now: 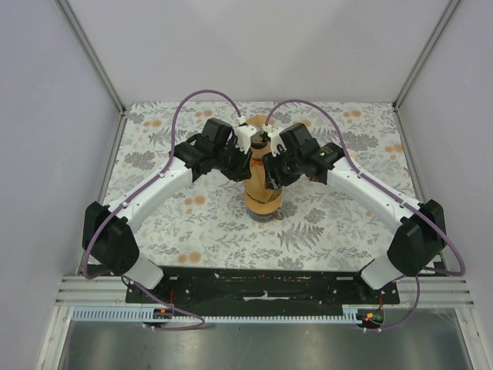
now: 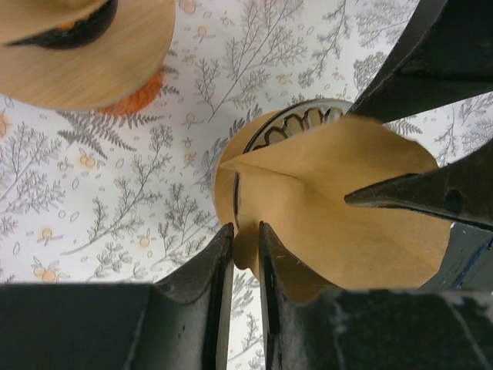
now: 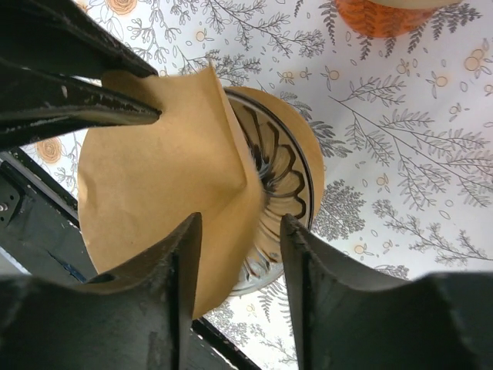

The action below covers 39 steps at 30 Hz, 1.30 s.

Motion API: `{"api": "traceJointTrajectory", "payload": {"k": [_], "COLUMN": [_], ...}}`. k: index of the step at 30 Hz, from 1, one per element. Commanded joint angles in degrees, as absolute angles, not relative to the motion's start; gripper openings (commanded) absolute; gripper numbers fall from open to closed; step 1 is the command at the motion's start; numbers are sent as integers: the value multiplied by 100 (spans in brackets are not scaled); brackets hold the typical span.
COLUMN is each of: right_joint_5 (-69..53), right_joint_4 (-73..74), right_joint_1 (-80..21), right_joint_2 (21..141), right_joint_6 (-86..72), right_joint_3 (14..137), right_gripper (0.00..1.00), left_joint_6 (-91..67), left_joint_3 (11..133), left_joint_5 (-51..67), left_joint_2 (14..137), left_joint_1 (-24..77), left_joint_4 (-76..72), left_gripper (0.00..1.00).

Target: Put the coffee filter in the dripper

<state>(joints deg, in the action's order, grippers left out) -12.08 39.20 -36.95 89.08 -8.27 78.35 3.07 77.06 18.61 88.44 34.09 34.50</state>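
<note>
The flower-printed worktop [image 1: 192, 223] carries everything. Both arms reach in from the near corners and meet over its middle, so the job is about halfway done by my reading: the coffee filter [image 2: 331, 216] has been brought to the dripper [image 2: 304, 119] but is not yet seated in it. The brown paper hangs just above and partly to one side of the ribbed glass mouth. It is tilted and creased along a fold, not spread into a cone, and much of the rim shows bare beside it. What is left is to open the paper and lower it into the cup. The left pincer [image 2: 245, 227] has its fingers drawn almost together on one edge of the filter and carries it. The right pincer [image 3: 240, 223] stands open, one finger lying against the paper and the other clear of it over the rim. That loose finger is the nearest thing in the way. Farther back, apart from the dripper, sits a wooden disc [image 2: 92, 62] with an orange piece [image 2: 139, 100] beneath it.
</note>
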Motion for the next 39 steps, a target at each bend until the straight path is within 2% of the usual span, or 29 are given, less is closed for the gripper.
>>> {"api": "traceJointTrajectory", "payload": {"k": [1,7,11,14,18,21,25,39], "right_joint_5": [-1090,-967,-1010,-1457,-1757,-1863,-1942,-1196], "right_joint_4": [3445,3437,3253,2569,1505,1380,1433,1696], "right_joint_1": [-3700,-3700,-3700,-3726,-3814,-3850,-3867,-3876], "right_joint_2": [8350,8130,7850,7428,6970,7057,7365,8322], "right_joint_6": [-563,-396,-281,-307,-500,-589,-703,-738], "right_joint_3": [7980,7998,7893,7429,6716,6644,6706,6495], "right_gripper": [54,58,55,41,16,6,0,0], "left_joint_6": [457,439,439,439,413,396,378,325], "left_joint_3": [7611,7611,7585,7576,7585,7594,7629,7831], "left_joint_5": [1916,2039,2074,2083,2101,2092,2118,2162], "left_joint_2": [8807,8824,8859,8868,8895,8912,8903,8842], "left_joint_1": [3401,3393,3393,3393,3393,3393,3393,3393], "left_joint_4": [3647,3639,3639,3639,3621,3621,3612,3621], "left_gripper": [25,25,25,24,24,23,23,23]}}
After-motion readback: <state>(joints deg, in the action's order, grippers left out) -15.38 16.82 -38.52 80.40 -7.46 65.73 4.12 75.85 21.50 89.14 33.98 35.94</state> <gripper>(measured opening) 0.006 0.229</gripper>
